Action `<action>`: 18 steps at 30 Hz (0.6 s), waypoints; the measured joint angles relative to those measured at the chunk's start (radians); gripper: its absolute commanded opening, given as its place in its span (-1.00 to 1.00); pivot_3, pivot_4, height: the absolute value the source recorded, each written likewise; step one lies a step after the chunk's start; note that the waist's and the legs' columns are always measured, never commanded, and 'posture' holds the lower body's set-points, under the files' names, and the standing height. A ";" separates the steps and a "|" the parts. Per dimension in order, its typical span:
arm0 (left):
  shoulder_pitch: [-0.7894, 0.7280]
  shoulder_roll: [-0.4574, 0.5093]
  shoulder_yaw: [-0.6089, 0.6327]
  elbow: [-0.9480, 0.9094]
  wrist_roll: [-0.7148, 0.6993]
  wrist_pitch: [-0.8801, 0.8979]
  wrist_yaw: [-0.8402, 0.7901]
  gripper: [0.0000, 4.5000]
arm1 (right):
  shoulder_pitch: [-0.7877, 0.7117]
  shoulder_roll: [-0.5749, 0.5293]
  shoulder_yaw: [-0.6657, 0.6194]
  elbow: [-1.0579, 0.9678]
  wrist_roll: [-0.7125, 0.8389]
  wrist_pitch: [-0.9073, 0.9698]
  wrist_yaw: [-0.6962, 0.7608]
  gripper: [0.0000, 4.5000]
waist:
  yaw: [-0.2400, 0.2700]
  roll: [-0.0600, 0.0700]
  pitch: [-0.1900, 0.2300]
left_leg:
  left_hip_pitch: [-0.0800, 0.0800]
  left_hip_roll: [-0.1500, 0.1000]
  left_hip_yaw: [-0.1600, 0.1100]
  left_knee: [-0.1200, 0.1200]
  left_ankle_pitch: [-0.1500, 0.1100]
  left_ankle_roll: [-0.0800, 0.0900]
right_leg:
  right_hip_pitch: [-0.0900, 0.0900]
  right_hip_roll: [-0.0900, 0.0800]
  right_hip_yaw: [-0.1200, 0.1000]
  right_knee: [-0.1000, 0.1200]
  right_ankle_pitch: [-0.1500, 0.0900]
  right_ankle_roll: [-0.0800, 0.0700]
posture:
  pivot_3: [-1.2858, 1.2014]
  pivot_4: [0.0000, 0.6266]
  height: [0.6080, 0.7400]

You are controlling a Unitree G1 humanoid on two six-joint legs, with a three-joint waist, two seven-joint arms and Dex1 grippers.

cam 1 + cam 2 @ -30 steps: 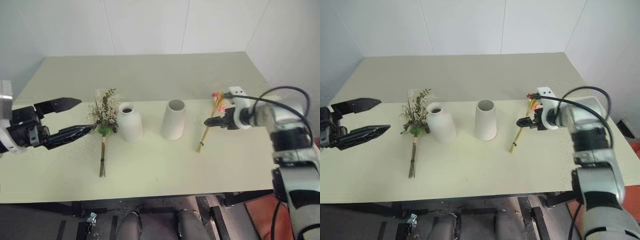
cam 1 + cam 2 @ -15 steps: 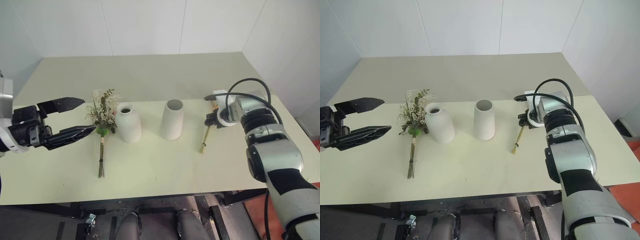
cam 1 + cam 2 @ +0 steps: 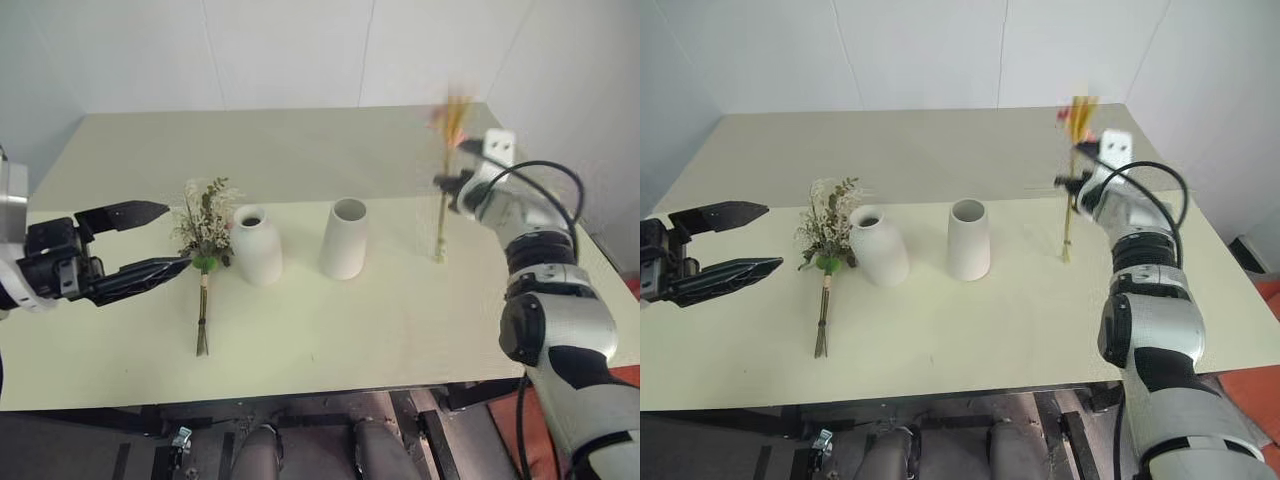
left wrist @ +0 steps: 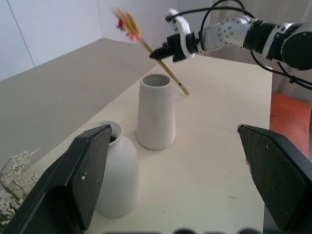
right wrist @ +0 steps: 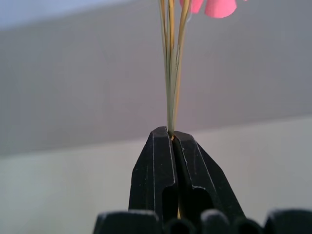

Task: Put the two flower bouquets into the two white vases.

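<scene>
My right gripper (image 3: 447,183) is shut on the thin golden stems of the slim bouquet (image 3: 441,215) and holds it upright to the right of the vases, its stem ends (image 3: 438,258) just at the tabletop. The pink blossoms (image 5: 217,7) stand above the shut fingertips (image 5: 171,135). The bushy bouquet (image 3: 205,225) lies on the table left of the bottle-shaped vase (image 3: 257,245). The wide-mouthed vase (image 3: 344,239) stands right of it. My left gripper (image 3: 155,238) hovers open, just left of the bushy bouquet.
The cream table (image 3: 300,150) reaches back to white walls. Its front edge (image 3: 260,397) is near me. The right table edge (image 3: 600,260) runs close beside my right arm.
My right gripper closed on the slim bouquet's stems, lifted it off the table and swung it upright. The left gripper stayed put.
</scene>
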 measured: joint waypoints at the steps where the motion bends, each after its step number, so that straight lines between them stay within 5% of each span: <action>1: 0.002 0.000 0.001 0.000 0.000 0.000 0.000 1.00 | 0.004 0.004 -0.016 -0.056 0.034 -0.013 0.037 -0.98 | -0.002 0.000 0.000 | 0.001 0.000 0.000 0.000 0.000 0.000 | 0.000 0.000 0.000 0.001 0.000 0.000 | 0.03 -0.52 1.00; 7: 0.002 0.000 0.001 0.002 -0.001 0.000 0.002 1.00 | 0.064 0.093 -0.042 -0.429 0.242 0.024 0.221 -0.98 | -0.009 0.000 0.000 | 0.002 0.002 0.000 0.000 0.000 0.000 | 0.001 0.002 0.000 0.001 0.000 0.000 | 0.03 -0.52 1.00; 18: 0.003 0.000 0.001 0.006 0.001 0.000 0.001 1.00 | 0.104 0.196 0.004 -0.608 0.375 0.082 0.253 -0.98 | 0.002 0.000 0.000 | 0.001 0.002 0.000 0.000 0.000 0.000 | 0.000 0.002 0.000 0.001 0.001 -0.001 | 0.03 -0.52 1.00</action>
